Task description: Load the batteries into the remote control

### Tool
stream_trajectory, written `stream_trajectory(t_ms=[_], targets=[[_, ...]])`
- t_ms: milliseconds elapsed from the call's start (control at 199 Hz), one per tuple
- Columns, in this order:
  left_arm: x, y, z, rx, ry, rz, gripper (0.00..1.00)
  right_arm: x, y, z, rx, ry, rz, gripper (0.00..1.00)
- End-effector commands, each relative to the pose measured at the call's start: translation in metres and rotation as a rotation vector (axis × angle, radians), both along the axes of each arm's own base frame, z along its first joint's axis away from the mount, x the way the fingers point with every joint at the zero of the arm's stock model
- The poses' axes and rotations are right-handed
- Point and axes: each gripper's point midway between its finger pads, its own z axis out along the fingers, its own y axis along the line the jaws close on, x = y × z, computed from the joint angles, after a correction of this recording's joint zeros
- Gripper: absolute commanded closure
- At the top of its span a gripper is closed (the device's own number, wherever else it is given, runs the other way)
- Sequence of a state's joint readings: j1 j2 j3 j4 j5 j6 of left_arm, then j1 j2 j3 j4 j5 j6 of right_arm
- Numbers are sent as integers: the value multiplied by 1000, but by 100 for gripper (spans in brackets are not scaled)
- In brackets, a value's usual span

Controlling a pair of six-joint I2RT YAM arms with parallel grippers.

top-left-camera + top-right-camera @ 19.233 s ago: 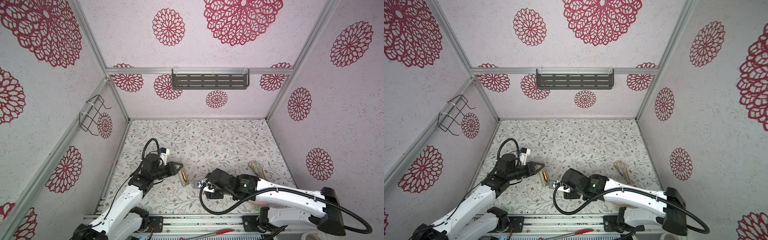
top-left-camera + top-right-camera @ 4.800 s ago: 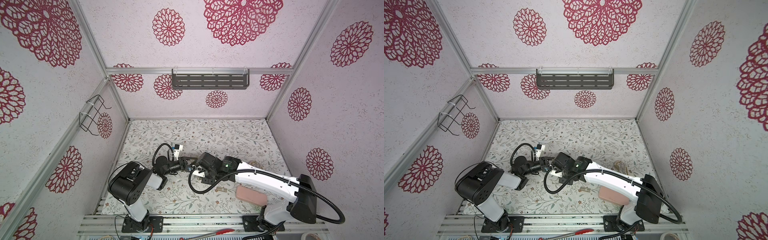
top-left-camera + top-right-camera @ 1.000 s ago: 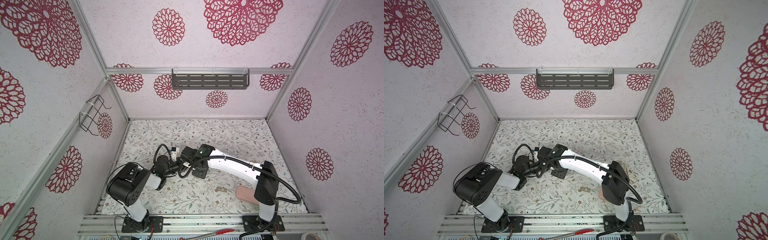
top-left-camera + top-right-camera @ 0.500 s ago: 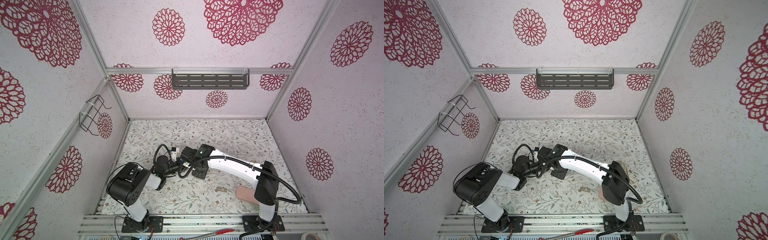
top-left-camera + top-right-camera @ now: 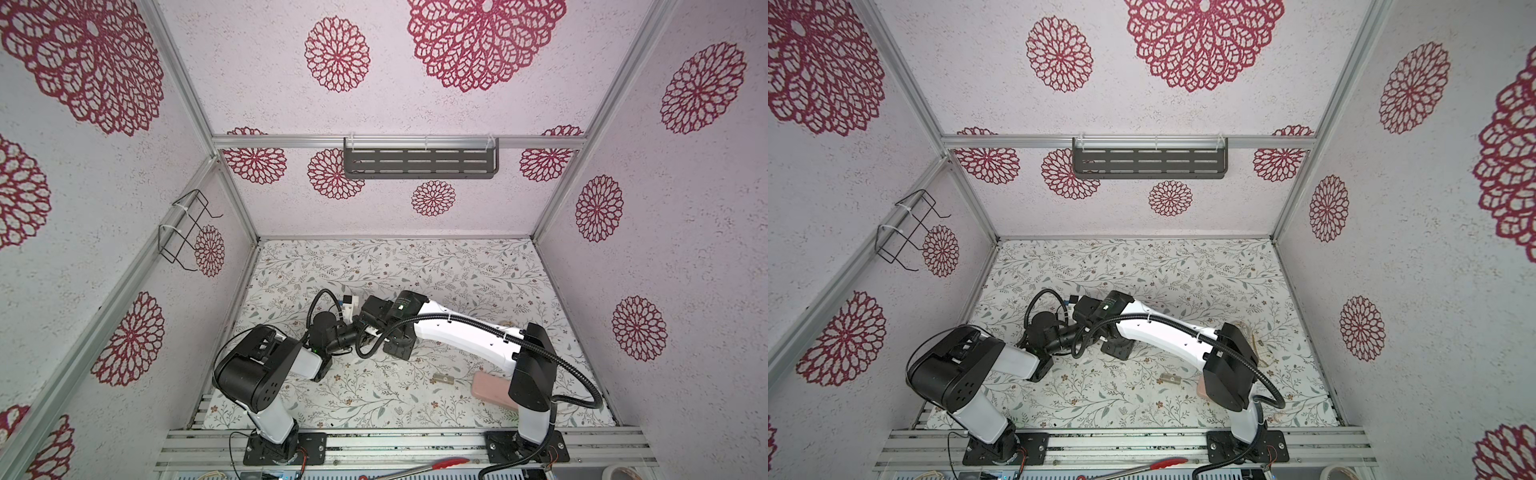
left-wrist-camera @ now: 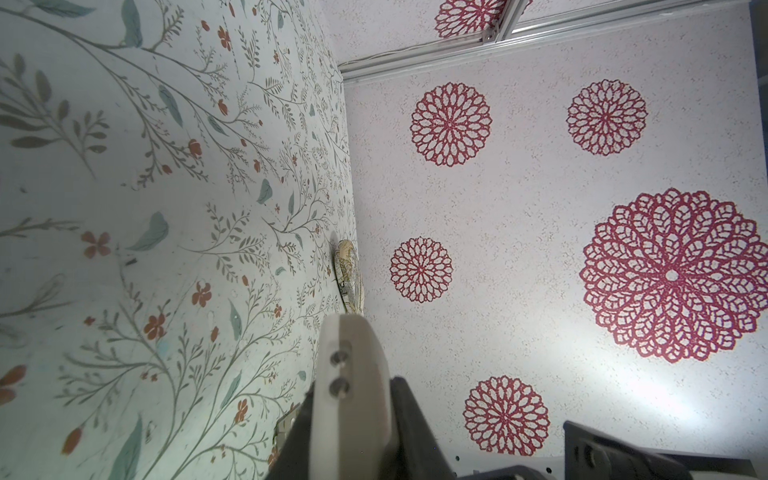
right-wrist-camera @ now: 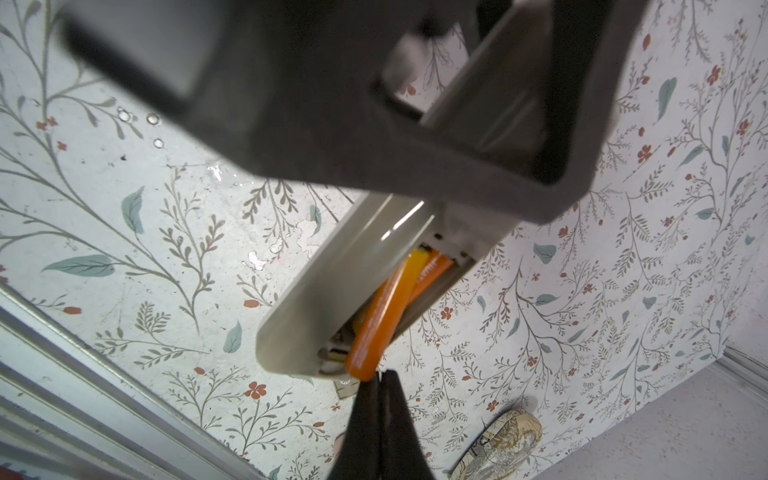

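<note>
Right wrist view: right gripper (image 7: pixel 379 388), jaws closed on nothing, touched the raised end of one of the batteries (image 7: pixel 380 320), tilted in the open bay of the remote control (image 7: pixel 328 303) at lower centre. Left wrist view: left gripper (image 6: pixel 353 415) clamped the remote control, bottom centre. In both top views the arms hid this. Judged step was seating the second battery; next, that end needed pressing down level

batteries (image 7: pixel 376 324): bright orange
remote control (image 7: pixel 332 270): greyish-beige back
worktop (image 5: pixel 457 266): white, grey-green leafy sprigs, small red flowers
walls (image 5: pixel 249 83): pale speckled, crimson lacy rosettes
pad (image 5: pixel 488 384): soft pink
shelf (image 5: pixel 419 163): dark grey, slotted
</note>
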State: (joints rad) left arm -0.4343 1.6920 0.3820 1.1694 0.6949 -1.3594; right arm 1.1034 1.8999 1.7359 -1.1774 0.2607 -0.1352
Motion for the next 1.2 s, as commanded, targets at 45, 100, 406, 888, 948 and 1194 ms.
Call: stream_trajectory(t_ms=[45,100,406,888,948,1194], targets=[[-48,-34,76,-135,-292,-246,100,3,83,2,273,-81,96,100],[-48,-34,77,-135,-294,-246,100,1,83,2,273,-76,105,100],[-52,-34,73,-104,-286,-241,100,-3,82,12,293,-99,114,92],[-52,-35,69,-95,-273,-231,100,-3,78,37,326,-160,107,85],[-50,-34,65,-84,-266,-218,100,-3,78,44,346,-168,99,82],[-31,-9,49,-39,-215,-119,100,-19,58,70,468,-167,40,68]])
